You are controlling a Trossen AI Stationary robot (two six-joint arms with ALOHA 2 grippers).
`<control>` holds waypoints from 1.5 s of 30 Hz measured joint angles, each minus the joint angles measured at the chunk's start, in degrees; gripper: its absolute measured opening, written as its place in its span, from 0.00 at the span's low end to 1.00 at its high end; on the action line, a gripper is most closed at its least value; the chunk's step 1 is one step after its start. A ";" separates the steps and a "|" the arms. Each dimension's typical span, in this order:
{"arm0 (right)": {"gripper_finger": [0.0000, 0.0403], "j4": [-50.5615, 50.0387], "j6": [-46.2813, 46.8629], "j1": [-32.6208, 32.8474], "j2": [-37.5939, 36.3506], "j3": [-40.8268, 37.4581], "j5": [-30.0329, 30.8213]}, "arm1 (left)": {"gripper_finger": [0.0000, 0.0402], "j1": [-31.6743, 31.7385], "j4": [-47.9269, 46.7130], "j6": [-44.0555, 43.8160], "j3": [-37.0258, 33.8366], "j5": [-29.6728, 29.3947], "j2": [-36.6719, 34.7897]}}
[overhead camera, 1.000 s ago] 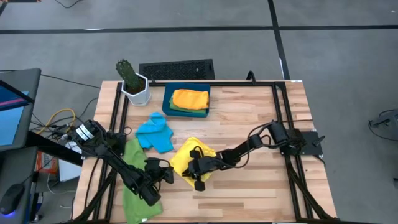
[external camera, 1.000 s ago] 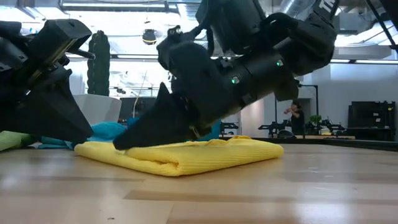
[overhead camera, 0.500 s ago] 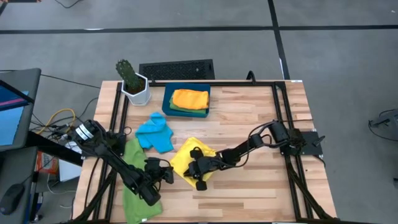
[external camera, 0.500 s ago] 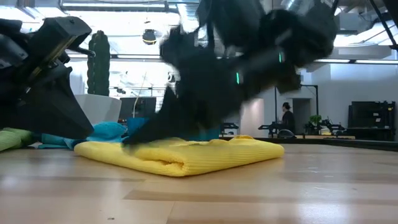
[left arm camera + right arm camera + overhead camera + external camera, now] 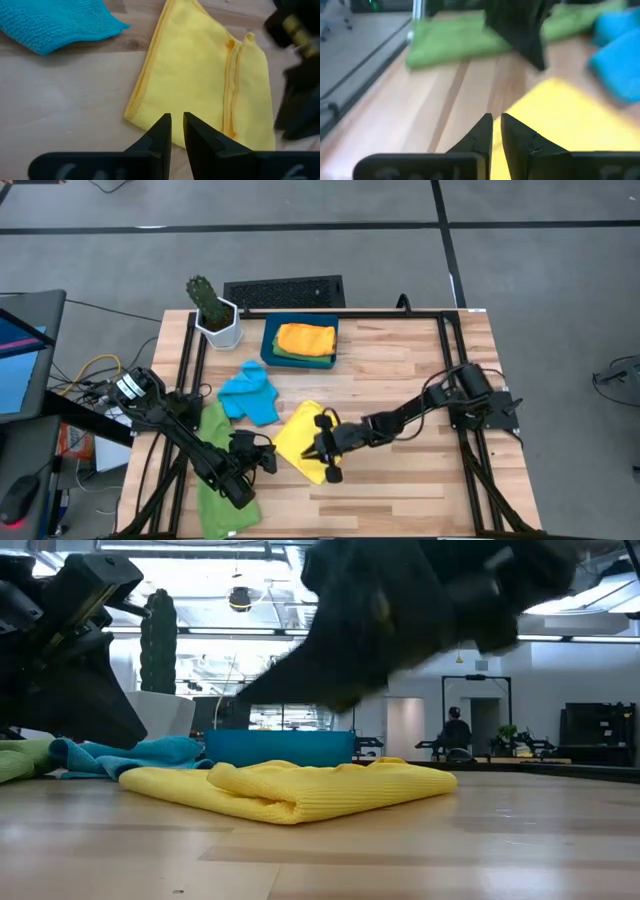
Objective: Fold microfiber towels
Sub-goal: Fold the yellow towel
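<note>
We list one soft yellow folded microfiber towel (image 5: 303, 442) on the wooden tabletop (image 5: 400, 380); left hand (image 5: 268, 459) beside it and right hand (image 5: 322, 450) above it, both nearly closed, empty.

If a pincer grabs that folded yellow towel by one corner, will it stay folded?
Probably not. The yellow towel lies in soft, rounded layers with a loose overlapping flap, so it would likely droop open. Its knitted surface probably grips rather than slips on the wooden table.

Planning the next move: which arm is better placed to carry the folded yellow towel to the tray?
Probably right: its gripper hangs over the yellow towel, clear toward the teal tray. The left gripper sits beside it.
</note>
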 joint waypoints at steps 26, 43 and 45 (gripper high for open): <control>0.16 3.58 7.25 0.12 13.44 7.67 -3.37 | 0.11 -0.17 -6.91 -12.01 -0.02 1.24 2.70; 0.16 3.07 7.32 0.07 13.44 7.65 -4.19 | 0.46 3.74 -0.44 -6.60 0.84 3.88 7.10; 0.16 3.25 7.66 -0.08 13.30 7.63 -4.42 | 0.45 3.96 0.61 -4.22 1.34 5.36 7.10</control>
